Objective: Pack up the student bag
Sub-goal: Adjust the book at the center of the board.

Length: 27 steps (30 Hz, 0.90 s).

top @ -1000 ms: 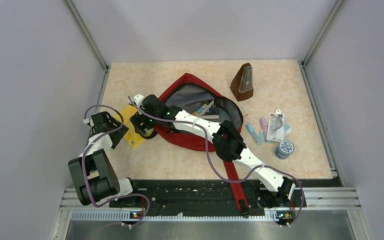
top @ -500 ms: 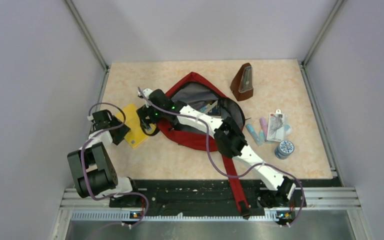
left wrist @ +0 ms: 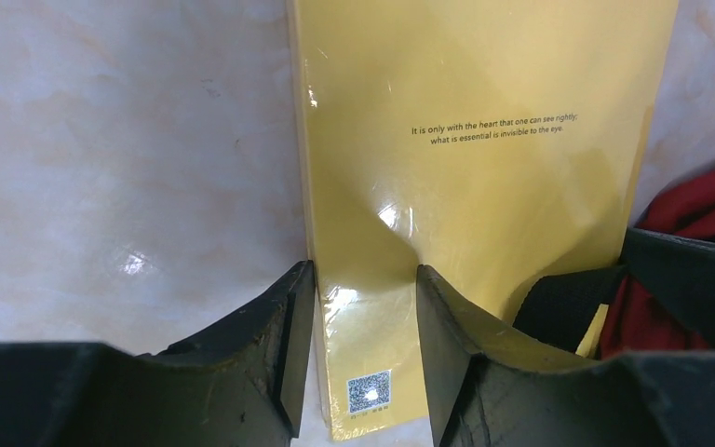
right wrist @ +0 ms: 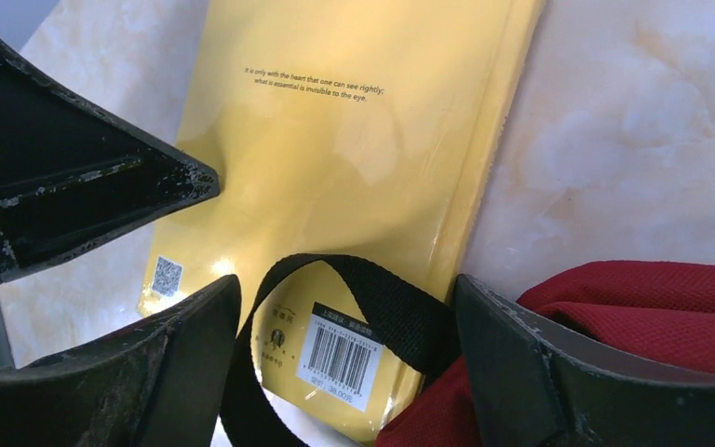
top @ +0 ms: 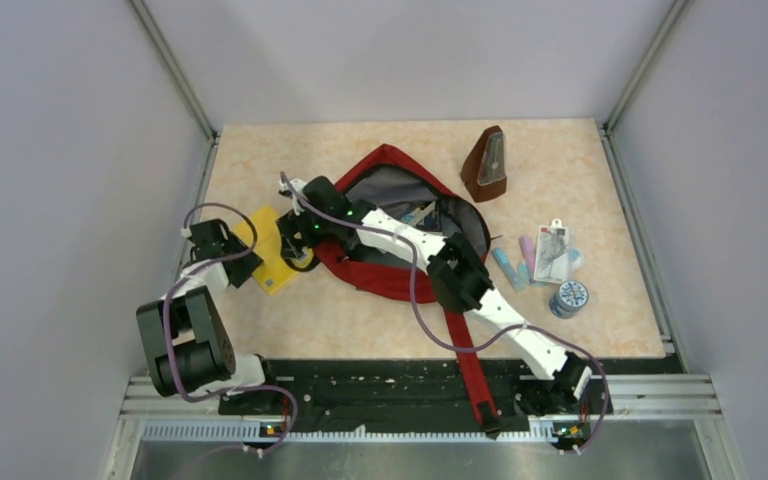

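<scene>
Right, my left claw (left wrist: 358, 358) has just narrowed from wide, straddling the left edge of the book (left wrist: 470, 140). Whether it truly bites, I cannot tell. My right claw (right wrist: 344, 363) hangs wide over the book's near corner and a black strap (right wrist: 396, 303). The bag (top: 382, 283) lies open mid-table, just right of the book. Lifting it in comes next, I reckon.

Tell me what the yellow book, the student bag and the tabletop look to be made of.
The yellow book: paper cover under a glossy film or laminate, judging by the bright glare patches. The student bag: matte dark-red woven fabric; a fine weave shows. The tabletop: smooth, semi-gloss marble-patterned surface, likely laminate rather than stone; it mirrors a light spot.
</scene>
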Available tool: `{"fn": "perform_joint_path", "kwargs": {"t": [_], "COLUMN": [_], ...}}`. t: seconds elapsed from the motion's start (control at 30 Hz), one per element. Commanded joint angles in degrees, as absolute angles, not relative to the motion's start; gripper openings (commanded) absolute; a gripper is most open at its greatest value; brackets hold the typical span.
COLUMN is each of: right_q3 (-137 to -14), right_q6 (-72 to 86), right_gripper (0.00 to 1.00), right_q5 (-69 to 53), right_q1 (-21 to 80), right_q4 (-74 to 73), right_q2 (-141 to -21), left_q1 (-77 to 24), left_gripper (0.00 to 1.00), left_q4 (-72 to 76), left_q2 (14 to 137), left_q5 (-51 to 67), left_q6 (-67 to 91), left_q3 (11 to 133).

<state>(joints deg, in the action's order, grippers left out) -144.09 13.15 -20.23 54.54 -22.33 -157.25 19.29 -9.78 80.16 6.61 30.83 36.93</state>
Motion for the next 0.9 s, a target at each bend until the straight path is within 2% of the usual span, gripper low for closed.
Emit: {"fn": "perform_joint_path", "kwargs": {"t": [0.0,0.2,0.4,0.5,0.6,0.87], "right_q3": [-141.42,-127.36,-113.12,-109.08,-108.62,-112.04], "right_q6": [17.13,21.69,20.82,19.91,19.87,24.18], "right_gripper": [0.78,0.68,0.67,0.66,0.67,0.71], "right_q5": [-33.57,-42.1,-43.59,-38.38,-28.25,-11.08], "right_q1": [55.81,56.04,57.79,58.27,58.3,58.34], "right_q4": [-24.02,-16.3,-16.07,-17.88,-19.19,-17.75], "right_q2": [-158.3,-148.39,-138.04,-134.78,-133.36,-134.25], "left_q1": [17.67,17.69,17.69,17.75,17.71,17.84], "left_gripper": [0.47,0.44,0.44,0.46,0.5,0.69], "left_q4": [-3.77,-5.98,-11.22,-15.01,-17.34,-18.69], "left_q2": [76.14,67.59,60.07,55.59,51.82,50.75], "left_q5": [13.99,13.88,14.5,11.21,6.27,0.53], "left_q6": [32.01,34.91,37.3,36.82,36.4,34.46], "left_q3": [35.11,31.53,28.4,27.68,26.7,27.45]}}
